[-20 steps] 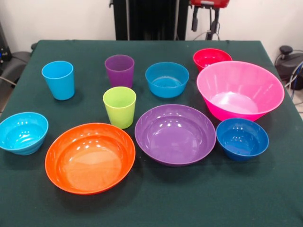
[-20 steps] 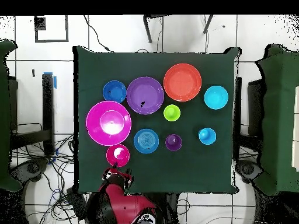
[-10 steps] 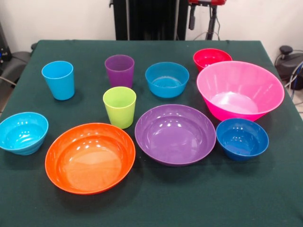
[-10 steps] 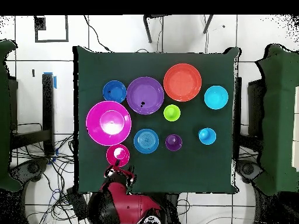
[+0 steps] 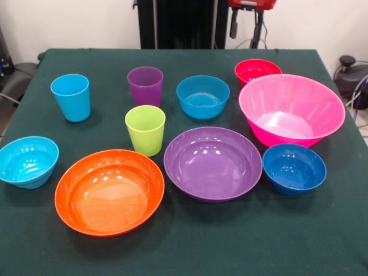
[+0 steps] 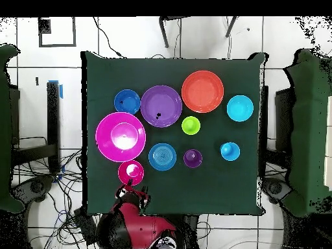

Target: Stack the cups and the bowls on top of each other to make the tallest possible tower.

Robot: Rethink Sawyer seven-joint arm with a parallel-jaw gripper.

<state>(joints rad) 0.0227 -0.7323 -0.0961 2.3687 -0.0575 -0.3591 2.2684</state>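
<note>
Nothing stacked yet; every cup and bowl unmoved on the table (image 5: 172,241), the gripper (image 5: 246,23) barely shifted behind the red bowl (image 5: 257,70), jaws wide open.

The robot's red and black arm (image 6: 133,227) stays low in the overhead view, its bulky red body bunched just off the edge of the green table (image 6: 214,188) on the base's side. The gripper (image 6: 131,193) sits at the tip of the arm, right at that table edge, and it is wide open. In the front view only a red part of the arm (image 5: 253,3) shows beyond the far edge of the table, with dark pieces hanging below it.
</note>
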